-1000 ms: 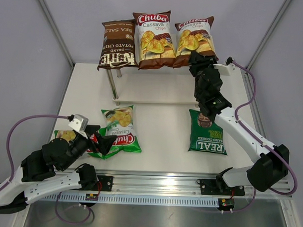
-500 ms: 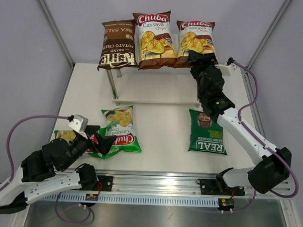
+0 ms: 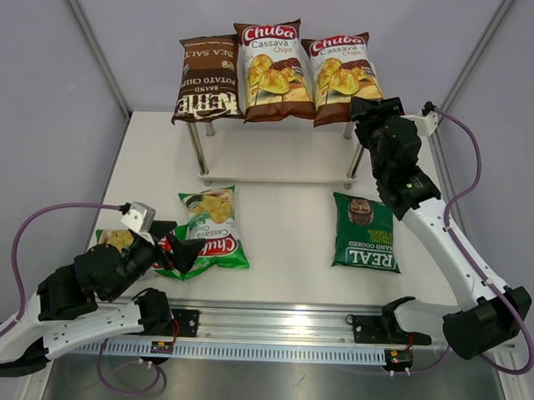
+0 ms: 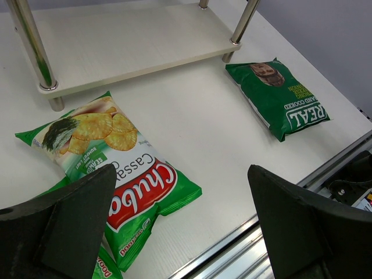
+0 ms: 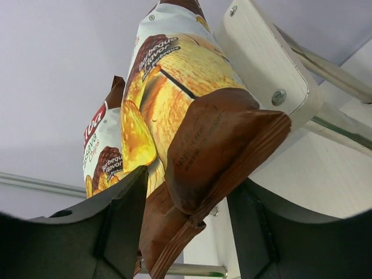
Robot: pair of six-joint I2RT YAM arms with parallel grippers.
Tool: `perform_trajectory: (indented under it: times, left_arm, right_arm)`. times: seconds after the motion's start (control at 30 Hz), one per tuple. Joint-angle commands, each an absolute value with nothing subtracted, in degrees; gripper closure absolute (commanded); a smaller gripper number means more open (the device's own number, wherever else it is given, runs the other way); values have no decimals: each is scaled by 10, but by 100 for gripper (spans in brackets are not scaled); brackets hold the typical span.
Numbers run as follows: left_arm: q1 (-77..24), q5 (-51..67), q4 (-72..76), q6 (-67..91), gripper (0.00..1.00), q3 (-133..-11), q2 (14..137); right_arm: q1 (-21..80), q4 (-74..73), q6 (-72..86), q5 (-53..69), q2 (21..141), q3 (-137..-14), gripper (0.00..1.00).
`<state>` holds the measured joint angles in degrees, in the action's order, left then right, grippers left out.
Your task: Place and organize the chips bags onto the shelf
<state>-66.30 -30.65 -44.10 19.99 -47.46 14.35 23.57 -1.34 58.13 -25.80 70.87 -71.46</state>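
Stocking the shelf (image 3: 277,156): three chips bags lie side by side on the top board: the Kettle bag (image 3: 205,78), the left Cassava bag (image 3: 270,70) and the right Cassava bag (image 3: 344,75).
Right hand (image 3: 369,107): fingers apart, either side of the right Cassava bag's overhanging bottom seam, clamped on nothing.
Left hand (image 3: 173,249): spread wide and empty, over the light green Chuba bag (image 3: 213,229) on the bench (image 3: 282,271).
Waiting: the REAL bag (image 3: 365,231), flat and well apart to the right.
Handling: I judge these light, puffy, slick and easily crushed. I'd pinch a crimped end seam, never the belly.
Hard to see: a second light green bag (image 3: 115,239) shows only in parts, either side of my left hand. I can't tell whether the right fingers touch foil.
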Motion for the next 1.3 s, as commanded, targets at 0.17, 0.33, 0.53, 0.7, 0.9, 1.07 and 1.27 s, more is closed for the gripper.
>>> perform_trajectory:
  times: [0.17, 0.33, 0.53, 0.7, 0.9, 1.07, 1.27]
  left_arm:
    - [-662, -309, -426, 204, 1, -473, 140]
    - [-662, -310, -425, 205, 1, -472, 137]
    - [-662, -312, -426, 205, 1, -473, 136]
    - [-662, -313, -427, 206, 1, -472, 134]
    - [-662, -315, -427, 207, 1, -472, 138]
    - [-662, -339, -432, 219, 1, -475, 149]
    - [-661, -430, -480, 278, 1, -493, 214]
  right_arm:
    - [233, -18, 643, -244, 725, -734, 67]
    - [233, -7, 670, -269, 736, -728, 72]
    - [234, -13, 677, -266, 766, -757, 73]
    - [235, -24, 687, -270, 773, -773, 68]
    - [235, -26, 698, -272, 740, -754, 38]
    - [234, -32, 684, -284, 705, -738, 6]
    - [233, -48, 628, -270, 643, -719, 0]
